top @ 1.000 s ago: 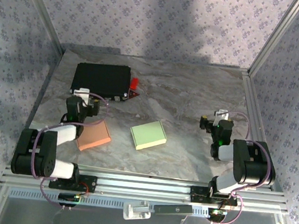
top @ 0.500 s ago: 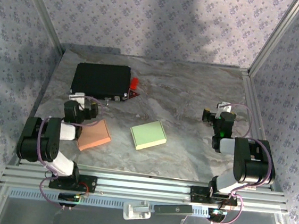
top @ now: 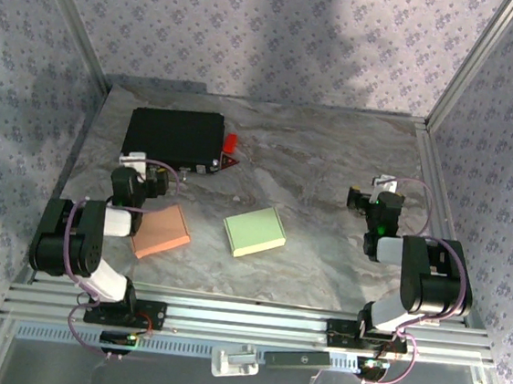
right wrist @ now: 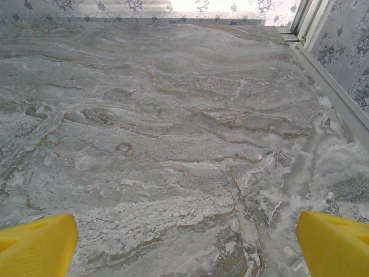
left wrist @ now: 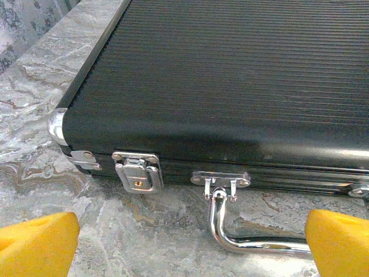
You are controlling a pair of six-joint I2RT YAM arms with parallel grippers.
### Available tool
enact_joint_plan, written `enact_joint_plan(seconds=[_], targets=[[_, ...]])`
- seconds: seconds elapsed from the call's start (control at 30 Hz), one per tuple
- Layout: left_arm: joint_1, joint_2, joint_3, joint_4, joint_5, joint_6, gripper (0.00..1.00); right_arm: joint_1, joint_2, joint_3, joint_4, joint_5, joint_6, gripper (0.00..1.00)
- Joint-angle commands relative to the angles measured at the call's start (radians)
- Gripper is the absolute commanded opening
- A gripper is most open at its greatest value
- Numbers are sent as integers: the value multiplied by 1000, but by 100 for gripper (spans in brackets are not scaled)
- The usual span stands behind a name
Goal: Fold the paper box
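Left gripper (top: 142,169) hangs low over the marble bench (top: 334,154), its yellow pads (left wrist: 34,242) spread fully apart with nothing between them. Right gripper (top: 378,192), over on the right side of the bench, is just as wide open and just as empty, with bare marble ahead of it.

Nearest the arms, an orange paper box (top: 161,231) lies flat on the bench, right beside the left arm's forearm. A green paper box (top: 254,231) lies flat near the middle, apart from the orange one and well clear of both grippers.

Further back, straight in front of the left gripper, sits a closed black case (top: 172,135) with a ribbed lid. The left wrist view shows its chrome latch (left wrist: 138,172) and chrome handle (left wrist: 228,222) facing the gripper. A small red object (top: 231,142) rests by the case's right side; I cannot tell what it is.
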Motion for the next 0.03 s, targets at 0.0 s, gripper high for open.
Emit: enact_joint_plan(seconds=[0.0], targets=[[-3, -3, 10, 29, -4, -4, 100, 6, 4, -7, -1, 31, 9, 99]])
